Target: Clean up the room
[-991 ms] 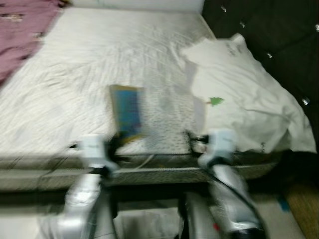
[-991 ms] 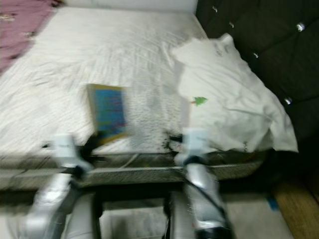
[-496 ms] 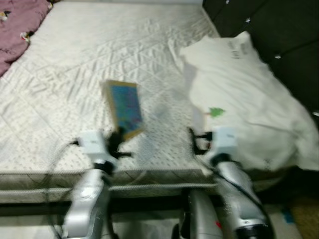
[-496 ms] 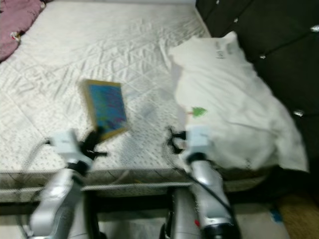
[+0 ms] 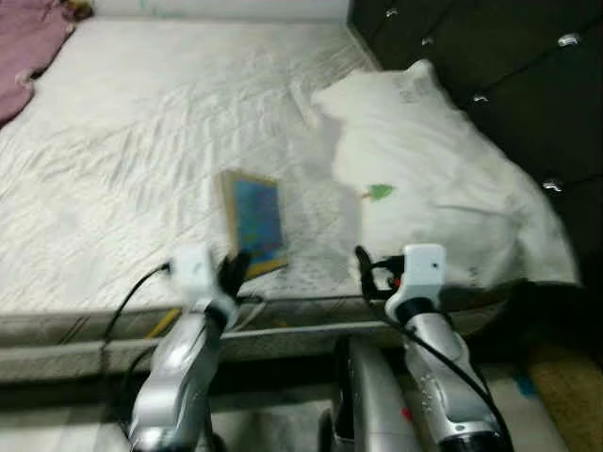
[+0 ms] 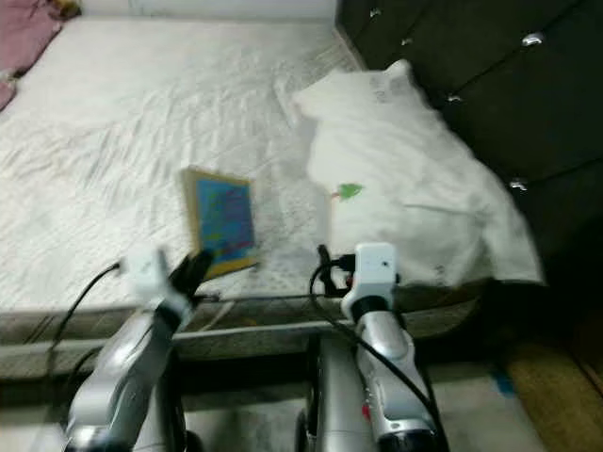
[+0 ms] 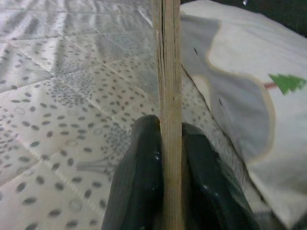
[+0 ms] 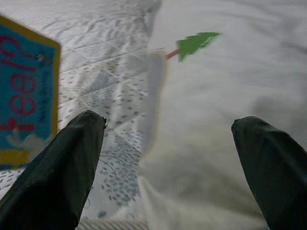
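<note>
Seen edge-on: a book (image 7: 170, 96), thin tan boards and pages rising as a narrow upright strip. Clamped at its near end by the left gripper (image 7: 171, 158) — jaws pressed flat against both sides, one dark finger (image 7: 139, 177) on each face. Beneath, a quilted mattress (image 7: 62, 105), pale, stitched in diamonds and dotted grey. Just beside the book, a white pillow (image 7: 259, 96) lying crumpled on the mattress, grey-shadowed along its curved fold — a small green tree (image 7: 287, 83) printed on it.
</note>
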### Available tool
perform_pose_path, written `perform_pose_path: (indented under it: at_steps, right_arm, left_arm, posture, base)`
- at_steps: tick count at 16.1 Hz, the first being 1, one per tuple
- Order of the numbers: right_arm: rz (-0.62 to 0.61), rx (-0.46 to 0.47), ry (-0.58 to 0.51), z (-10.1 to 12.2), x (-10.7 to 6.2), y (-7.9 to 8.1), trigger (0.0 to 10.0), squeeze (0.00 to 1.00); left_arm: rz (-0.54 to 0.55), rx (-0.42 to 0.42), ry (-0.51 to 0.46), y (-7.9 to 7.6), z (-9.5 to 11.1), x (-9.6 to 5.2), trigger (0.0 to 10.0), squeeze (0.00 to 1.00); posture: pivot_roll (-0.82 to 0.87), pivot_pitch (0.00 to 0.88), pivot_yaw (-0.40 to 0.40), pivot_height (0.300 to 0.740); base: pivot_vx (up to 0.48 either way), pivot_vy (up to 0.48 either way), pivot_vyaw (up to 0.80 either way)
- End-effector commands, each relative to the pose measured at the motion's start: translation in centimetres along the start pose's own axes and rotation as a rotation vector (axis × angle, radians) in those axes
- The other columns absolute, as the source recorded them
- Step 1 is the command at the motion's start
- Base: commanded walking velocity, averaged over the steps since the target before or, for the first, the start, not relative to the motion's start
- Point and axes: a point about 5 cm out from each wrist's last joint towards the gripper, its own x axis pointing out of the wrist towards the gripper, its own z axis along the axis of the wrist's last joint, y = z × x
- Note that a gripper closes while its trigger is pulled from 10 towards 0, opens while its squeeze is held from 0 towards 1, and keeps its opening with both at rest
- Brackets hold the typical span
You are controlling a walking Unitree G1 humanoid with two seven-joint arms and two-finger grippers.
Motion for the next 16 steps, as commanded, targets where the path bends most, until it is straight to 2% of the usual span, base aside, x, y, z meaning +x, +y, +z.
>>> perform_pose_path:
  at_steps: [1,4,6,8,9,11,12,16]
  right_arm:
    - [-0.005,-0.03,-0.014,0.5,0.0,-0.4,10.0,0.0]
    - [-0.04,-0.081,-0.03,1.3,-0.3,-2.0,10.0,0.0]
    - [-0.067,-0.122,-0.035,2.0,-0.7,-3.6,10.0,0.0]
    - [-0.079,-0.15,-0.033,2.3,-1.1,-4.5,10.0,0.0]
    - [-0.081,-0.153,-0.033,2.4,-1.1,-4.6,10.0,0.0]
    - [-0.064,-0.153,-0.044,2.8,-1.0,-3.8,10.0,0.0]
    - [-0.053,-0.156,-0.045,2.7,-1.1,-3.5,10.0,0.0]
    - [-0.023,-0.17,-0.023,2.1,-2.0,-2.8,10.0,0.0]
  left_arm:
    - [-0.019,-0.106,0.047,-1.2,-1.1,0.6,10.0,0.0]
    - [-0.07,-0.262,0.073,-3.0,-0.9,1.7,10.0,0.0]
    - [-0.119,-0.309,0.209,-4.3,-1.9,2.2,10.0,0.0]
    - [-0.157,-0.384,0.259,-5.5,-1.6,2.5,10.0,0.0]
    - [-0.166,-0.402,0.269,-5.7,-1.5,2.6,10.0,0.0]
    - [-0.174,-0.515,0.306,-6.3,-1.3,2.5,10.0,0.0]
    - [-0.168,-0.546,0.332,-6.4,-1.6,2.3,10.0,0.0]
    - [-0.128,-0.616,0.445,-5.7,-3.2,1.7,10.0,0.0]
  posture:
    - [-0.1,0.113,-0.06,0.521]
    - [-0.13,0.114,-0.069,0.521]
    - [-0.16,0.121,-0.08,0.521]
    - [-0.17,0.13,-0.086,0.521]
    - [-0.17,0.13,-0.086,0.521]
    - [-0.18,0.141,-0.081,0.521]
    - [-0.17,0.137,-0.08,0.521]
    - [-0.18,0.133,-0.087,0.521]
  base:
    - [0.0,0.0,0.0]
    - [0.0,0.0,0.0]
    - [0.0,0.0,0.0]
    - [0.0,0.0,0.0]
    - [0.0,0.0,0.0]
    - [0.0,0.0,0.0]
    - [0.0,0.0,0.0]
    - [0.0,0.0,0.0]
